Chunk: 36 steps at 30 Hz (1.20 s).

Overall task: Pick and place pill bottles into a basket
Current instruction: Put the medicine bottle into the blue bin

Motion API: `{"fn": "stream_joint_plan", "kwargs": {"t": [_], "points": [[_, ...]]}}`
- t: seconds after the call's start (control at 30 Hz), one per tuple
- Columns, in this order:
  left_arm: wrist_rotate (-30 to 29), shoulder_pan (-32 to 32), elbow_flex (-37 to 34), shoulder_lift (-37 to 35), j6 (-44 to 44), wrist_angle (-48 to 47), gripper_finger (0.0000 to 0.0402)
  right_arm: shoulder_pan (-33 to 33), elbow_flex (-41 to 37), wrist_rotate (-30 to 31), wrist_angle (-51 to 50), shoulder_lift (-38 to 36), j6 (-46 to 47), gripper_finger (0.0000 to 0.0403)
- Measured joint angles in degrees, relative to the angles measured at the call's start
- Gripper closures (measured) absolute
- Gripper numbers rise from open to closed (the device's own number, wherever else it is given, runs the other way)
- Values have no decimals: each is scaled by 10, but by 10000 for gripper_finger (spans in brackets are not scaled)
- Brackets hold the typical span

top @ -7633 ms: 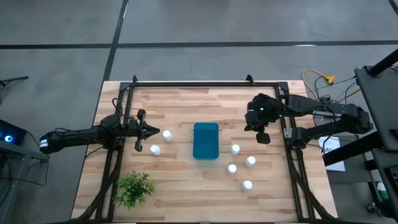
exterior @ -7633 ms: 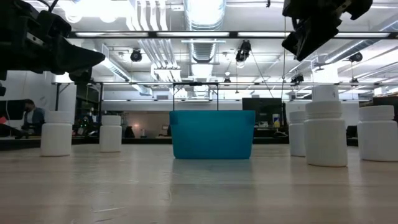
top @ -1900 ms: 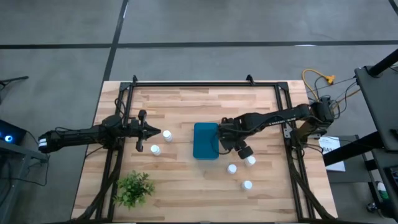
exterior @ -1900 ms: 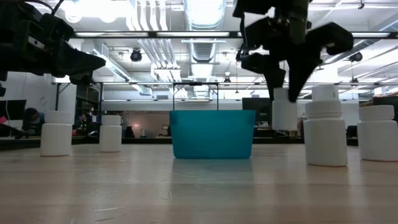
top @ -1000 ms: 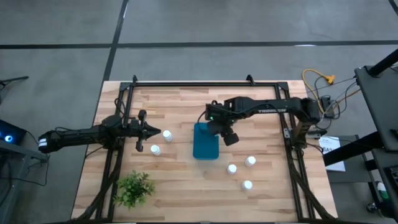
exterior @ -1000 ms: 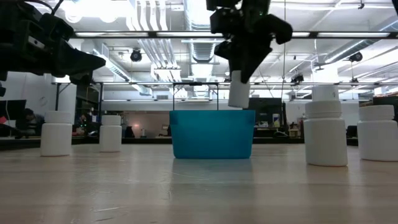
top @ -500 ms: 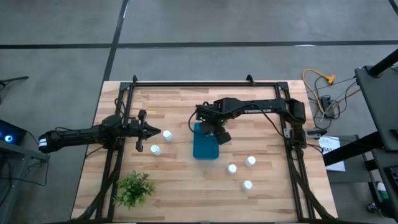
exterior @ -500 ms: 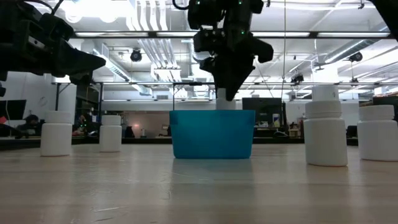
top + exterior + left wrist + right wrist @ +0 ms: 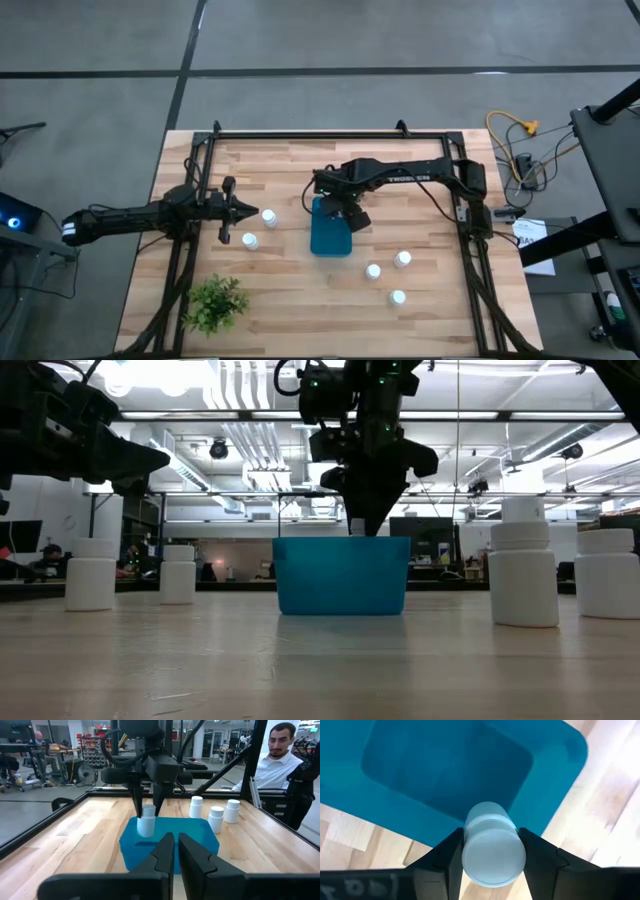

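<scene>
High view: right gripper (image 9: 334,208) clamps bottle (image 9: 146,821) over basket (image 9: 330,240) top edge, frame centre; left gripper (image 9: 247,211) nearly closed, empty, beside two bottles (image 9: 268,216)

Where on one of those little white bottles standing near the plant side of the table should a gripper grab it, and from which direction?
Judging by the pill bottle near the left gripper, the round body just below the narrower cap looks best, approached from straight above with a finger on either side. It stands upright and apart from its neighbour, leaving room. The right gripper holds its bottle that way over the basket.
</scene>
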Motion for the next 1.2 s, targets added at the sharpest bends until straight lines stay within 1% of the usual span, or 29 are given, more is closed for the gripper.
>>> {"fn": "stream_joint_plan", "kwargs": {"t": [0.6,0.9,1.2], "points": [[0,0,0,1,0,0,394,0,-42,3,26,0,-9,255],[0,0,0,1,0,0,394,1,-43,16,31,0,-15,255],[0,0,0,1,0,0,394,0,-43,31,32,0,-21,241]]}}
